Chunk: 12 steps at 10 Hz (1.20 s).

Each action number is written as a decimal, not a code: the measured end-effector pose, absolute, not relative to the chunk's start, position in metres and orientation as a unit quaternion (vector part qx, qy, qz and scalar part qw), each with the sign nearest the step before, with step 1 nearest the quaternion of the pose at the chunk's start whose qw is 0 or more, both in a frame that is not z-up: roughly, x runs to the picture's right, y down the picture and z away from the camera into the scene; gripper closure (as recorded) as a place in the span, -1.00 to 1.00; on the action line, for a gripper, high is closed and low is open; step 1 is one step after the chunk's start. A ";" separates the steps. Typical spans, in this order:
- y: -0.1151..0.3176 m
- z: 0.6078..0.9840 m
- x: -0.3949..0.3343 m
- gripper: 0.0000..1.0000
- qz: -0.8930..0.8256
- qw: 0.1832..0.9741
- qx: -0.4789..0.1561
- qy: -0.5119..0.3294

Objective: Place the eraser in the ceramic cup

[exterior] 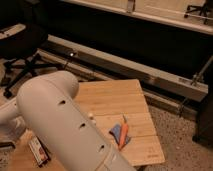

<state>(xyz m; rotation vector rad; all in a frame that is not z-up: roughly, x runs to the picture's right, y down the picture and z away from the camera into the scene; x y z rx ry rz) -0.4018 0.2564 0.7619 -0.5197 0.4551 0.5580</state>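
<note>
Lying flat at the front-left of the pale wooden slatted worktop (pixel 115 97): small rectangular eraser with black edge and red-and-white face (pixel 38 150), just beside the bulky white arm casing (pixel 65 120). Not showing: orange ceramic cup, presumably hiding behind that casing. Claw also sitting out of view; jaws standing apart, gripping nothing.

Judging the step as approach. Advising: descending straight over the eraser, pinching across its short width, staying clear of the orange-and-blue pointed items (pixel 121 134) at right.

Reading no lettering on the eraser face; spotting no brand anywhere.
</note>
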 end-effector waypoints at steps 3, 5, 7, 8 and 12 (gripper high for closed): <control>0.277 0.768 -0.405 -0.60 0.250 0.906 -0.243 0.239; 0.277 0.776 -0.404 -0.60 0.256 0.902 -0.244 0.248; 0.272 0.784 -0.404 -0.55 0.276 0.891 -0.262 0.246; 0.267 0.788 -0.403 -0.39 0.289 0.883 -0.277 0.243; 0.251 0.797 -0.384 0.38 0.317 0.860 -0.315 0.245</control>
